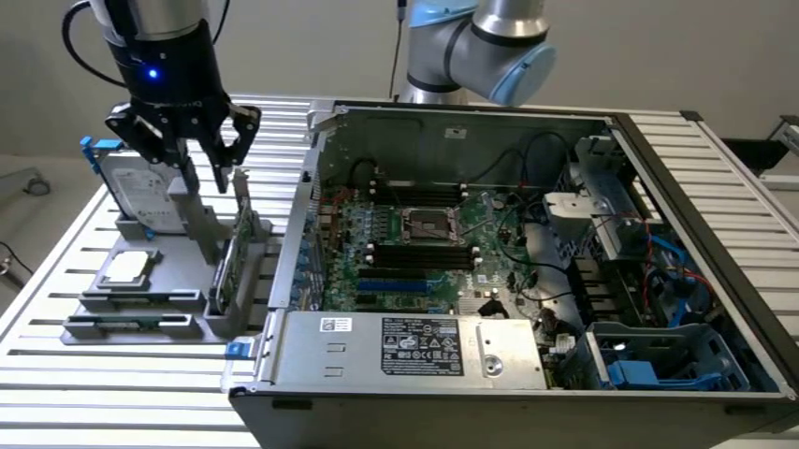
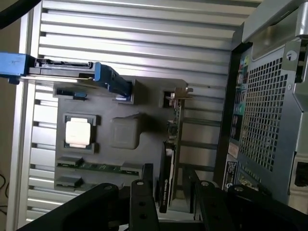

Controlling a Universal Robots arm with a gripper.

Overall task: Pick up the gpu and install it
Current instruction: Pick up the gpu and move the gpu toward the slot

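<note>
silver hard drive (image 1: pixel 135 187) with blue side rails stands on edge at the exterior view's left, slotted into a grey holder (image 1: pixel 156 301) on the slatted metal counter (image 1: pixel 112 393). in front of it, in the same holder, a small square silver processor chip (image 1: pixel 129 267) lies flat in its recess, and a green memory stick (image 1: pixel 125 325) lies in the slot nearest the camera.

next to the right, the black gripper (image 1: pixel 209 182) hangs over the holder's right edge with its jaws apart, clamped on nothing. the gpu (image 1: pixel 231 254) stands on edge in its slot just below, not lifted, its silver bracket end pointing up toward the jaws. in the wrist view the gripper (image 2: pixel 171 188) has one black finger on each side of the gpu (image 2: pixel 169 163) - the card's thin edge runs between them, and i cannot tell whether either finger touches it.

further right sits the open computer case (image 1: pixel 699 234), just beside the holder. its green motherboard (image 1: pixel 425 248) is exposed, and a grey power supply (image 1: pixel 413 346) fills the near corner. behind the case rises the arm's (image 1: pixel 493 42) grey and blue joint
</note>
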